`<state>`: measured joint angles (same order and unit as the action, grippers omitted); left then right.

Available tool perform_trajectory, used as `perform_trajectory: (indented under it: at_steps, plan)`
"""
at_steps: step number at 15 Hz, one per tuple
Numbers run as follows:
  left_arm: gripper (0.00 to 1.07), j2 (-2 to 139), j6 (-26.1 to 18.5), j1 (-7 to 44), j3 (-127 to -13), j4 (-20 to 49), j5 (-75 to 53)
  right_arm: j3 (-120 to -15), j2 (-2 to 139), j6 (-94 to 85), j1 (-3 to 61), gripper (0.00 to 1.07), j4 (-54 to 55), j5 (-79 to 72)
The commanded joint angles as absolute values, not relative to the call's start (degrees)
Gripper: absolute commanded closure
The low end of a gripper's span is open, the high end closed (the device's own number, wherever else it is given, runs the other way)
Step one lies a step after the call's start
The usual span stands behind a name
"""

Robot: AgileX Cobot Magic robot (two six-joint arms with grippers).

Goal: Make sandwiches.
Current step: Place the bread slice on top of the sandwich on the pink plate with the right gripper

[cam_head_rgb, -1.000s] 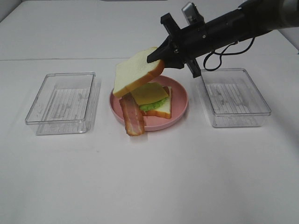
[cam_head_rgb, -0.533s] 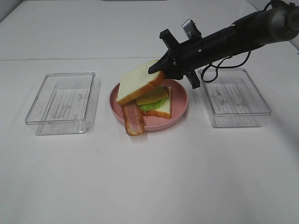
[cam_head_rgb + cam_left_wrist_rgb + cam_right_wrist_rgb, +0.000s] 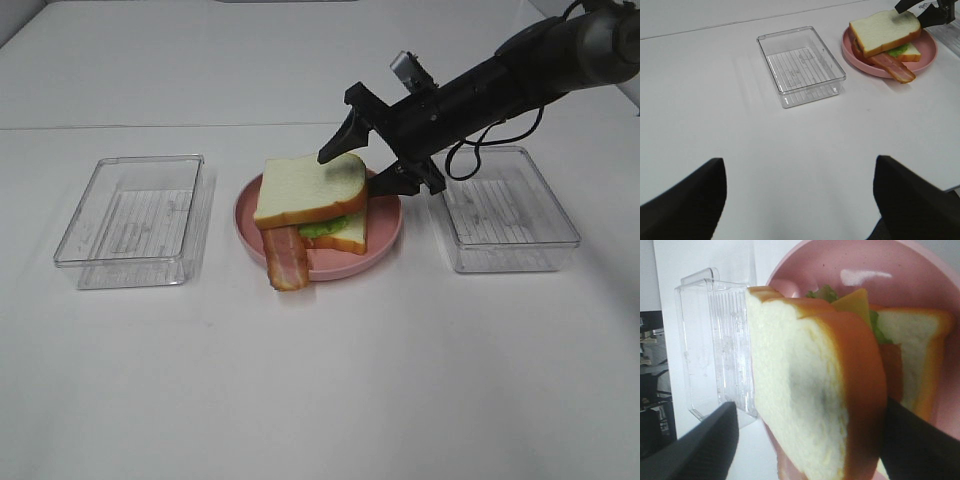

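From the high camera, the sandwich [image 3: 312, 215] sits on the pink plate [image 3: 385, 222] at the middle of the bench [image 3: 320, 380], its top bread slice [image 3: 310, 187] lying nearly flat over the lettuce [image 3: 322, 228] and lower slice, with a bacon strip [image 3: 287, 257] poking out past the plate rim toward 7 o'clock. The right gripper [image 3: 365, 160] reaches in from 2 o'clock; its fingers stand apart, one above the slice's far corner and one beside the plate's edge, so the bread looks released rather than held. The slice lies from those fingers toward 8 o'clock, and the right arm is plainly the nearer one, so I judge a straight pull-back toward 2 o'clock would clear the stack. Clear trays [image 3: 132, 220] flank the plate at 9 and 3 o'clock. In the left wrist view, the left gripper [image 3: 800, 195] shows only its two dark fingers, spread wide over bare bench with nothing between them; one tray [image 3: 801, 66] and the plate [image 3: 927, 47] with the sandwich [image 3: 885, 37] lie well beyond it. In the right wrist view, the top slice [image 3: 815, 390] fills the gap between the right gripper's [image 3: 807, 437] spread fingers, its crust edge facing the camera, cheese [image 3: 852, 305] and lettuce [image 3: 820, 292] peeking out behind it.
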<state>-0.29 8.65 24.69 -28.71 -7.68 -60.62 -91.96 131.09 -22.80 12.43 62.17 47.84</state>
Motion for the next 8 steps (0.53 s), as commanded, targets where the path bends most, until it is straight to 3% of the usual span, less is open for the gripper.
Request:
perform_trajectory:
  at_steps: [1,8]
  plan:
    - [0.30,-1.43,9.05,24.81,-28.59,-7.62,-60.22,-91.67,128.00,-20.05,12.32,0.34,55.29,48.07]
    - [0.30,-1.43,9.05,24.81,-28.59,-7.62,-60.22,-91.67,118.83,-8.31,12.32,0.34,26.41,52.48]
